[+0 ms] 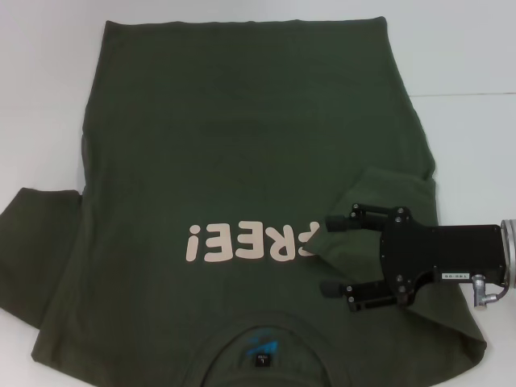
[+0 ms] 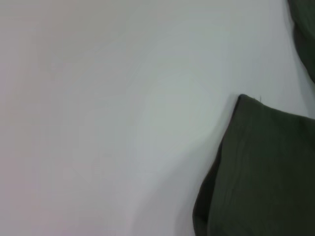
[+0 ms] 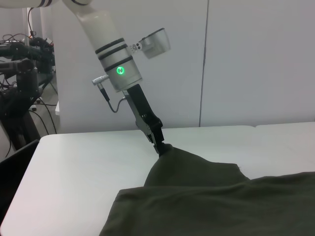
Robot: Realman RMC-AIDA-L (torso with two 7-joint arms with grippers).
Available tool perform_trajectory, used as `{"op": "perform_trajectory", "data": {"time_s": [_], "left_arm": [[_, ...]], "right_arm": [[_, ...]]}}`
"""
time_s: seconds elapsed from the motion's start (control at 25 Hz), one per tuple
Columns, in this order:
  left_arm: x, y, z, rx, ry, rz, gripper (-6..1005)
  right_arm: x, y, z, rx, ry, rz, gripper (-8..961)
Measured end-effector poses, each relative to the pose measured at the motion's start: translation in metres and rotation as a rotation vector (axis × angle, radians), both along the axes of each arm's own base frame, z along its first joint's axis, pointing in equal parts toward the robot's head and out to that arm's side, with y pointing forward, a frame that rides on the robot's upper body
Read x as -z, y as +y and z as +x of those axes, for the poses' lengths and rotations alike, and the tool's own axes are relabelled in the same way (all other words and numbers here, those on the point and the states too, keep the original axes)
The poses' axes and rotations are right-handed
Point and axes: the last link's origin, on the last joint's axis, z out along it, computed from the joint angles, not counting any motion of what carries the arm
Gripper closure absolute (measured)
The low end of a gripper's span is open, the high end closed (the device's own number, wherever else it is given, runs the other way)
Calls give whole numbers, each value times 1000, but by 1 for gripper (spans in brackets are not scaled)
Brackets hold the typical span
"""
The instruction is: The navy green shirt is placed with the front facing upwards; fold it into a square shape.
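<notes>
The dark olive-green cotton shirt (image 1: pixel 242 185) is spread on the white table (image 1: pixel 476 48), its sleeve pinched by the left tool (image 3: pixel 161 146) (for folding inward); the right tool (image 1: pixel 334 254) is held released above the chest.

Head camera looks steeply down; both wrist cameras share the shirt (image 1: pixel 242 177).
</notes>
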Motion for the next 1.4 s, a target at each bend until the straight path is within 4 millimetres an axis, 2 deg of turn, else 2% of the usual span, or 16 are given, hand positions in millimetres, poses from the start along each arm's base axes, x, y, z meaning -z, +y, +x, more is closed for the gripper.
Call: {"op": "perform_trajectory", "data": {"time_s": [0.64, 1.4], "left_arm": [[-9, -1, -12, -10, 34, 85, 959], [-10, 3, -11, 9, 58, 102, 958]], "right_arm": [[0, 0, 0, 1, 0, 0, 94], [0, -1, 1, 3, 0, 0, 100]]}}
